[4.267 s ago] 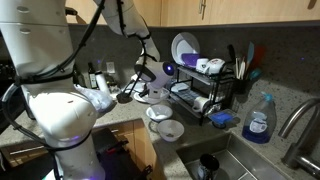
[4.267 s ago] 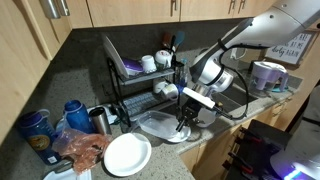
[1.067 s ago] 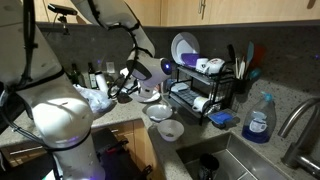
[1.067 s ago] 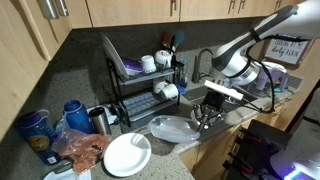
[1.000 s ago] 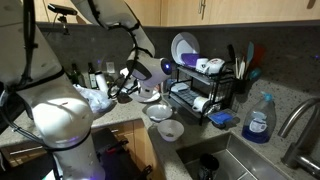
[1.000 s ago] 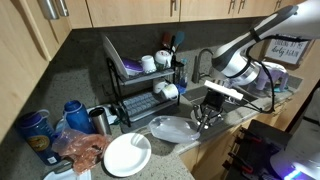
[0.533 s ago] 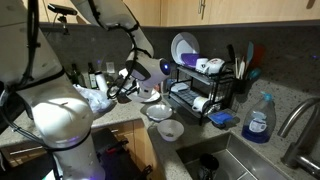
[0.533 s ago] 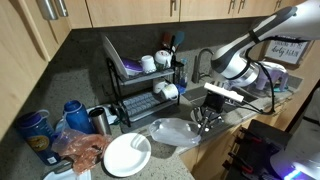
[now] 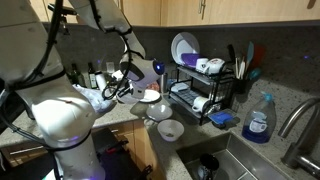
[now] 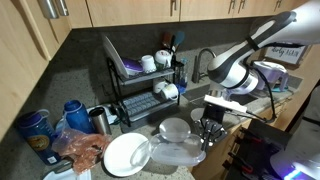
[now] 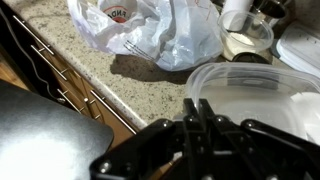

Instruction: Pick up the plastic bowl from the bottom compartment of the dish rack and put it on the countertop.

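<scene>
1. We see the countertop (image 11: 95, 65), speckled stone, with a bare stretch toward 10 o'clock in the wrist view.
2. The robot arm (image 10: 270, 38) slants down from 2 o'clock in an exterior view, ending over the counter's front edge.
3. The dish rack (image 10: 140, 85) (image 9: 205, 85), black wire, stands at the back with plates and cups in it, at 10 o'clock from the bowl.
4. The plastic bowl (image 10: 182, 153) (image 11: 255, 95), clear, is outside the rack, low at the counter's front edge. We cannot tell whether it touches the stone.
5. A white plate (image 10: 125, 155) lies just beside the bowl, at its 9 o'clock.
6. A crumpled plastic bag (image 11: 160, 35) sits at 12 o'clock in the wrist view.
7. The gripper (image 10: 211, 135) (image 11: 205, 110) has its fingers drawn narrow, pinching the bowl's rim on its 3 o'clock side.
8. A smaller bowl (image 10: 175, 127) shows at 12 o'clock of the clear one.
</scene>
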Robot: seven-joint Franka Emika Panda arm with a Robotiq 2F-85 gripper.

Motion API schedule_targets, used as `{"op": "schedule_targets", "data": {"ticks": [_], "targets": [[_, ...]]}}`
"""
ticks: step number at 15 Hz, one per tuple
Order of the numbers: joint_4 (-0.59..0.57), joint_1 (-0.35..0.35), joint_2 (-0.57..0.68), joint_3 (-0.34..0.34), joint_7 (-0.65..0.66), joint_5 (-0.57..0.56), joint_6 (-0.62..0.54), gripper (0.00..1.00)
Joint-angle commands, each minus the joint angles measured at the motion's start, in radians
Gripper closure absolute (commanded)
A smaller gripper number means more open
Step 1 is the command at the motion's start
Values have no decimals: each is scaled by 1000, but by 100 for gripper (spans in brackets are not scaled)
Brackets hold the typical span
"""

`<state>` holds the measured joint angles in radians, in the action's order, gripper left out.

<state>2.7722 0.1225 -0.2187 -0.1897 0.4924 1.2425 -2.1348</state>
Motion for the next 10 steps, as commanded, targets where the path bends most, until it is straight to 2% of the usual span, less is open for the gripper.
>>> {"op": "schedule_targets", "data": {"ticks": [1, 6, 10], "targets": [[0, 40, 17, -38, -26, 22, -9, 98], [1, 82, 95, -70, -52, 22, -9, 98], [1, 90, 184, -64, -159, 42, -54, 98]]}}
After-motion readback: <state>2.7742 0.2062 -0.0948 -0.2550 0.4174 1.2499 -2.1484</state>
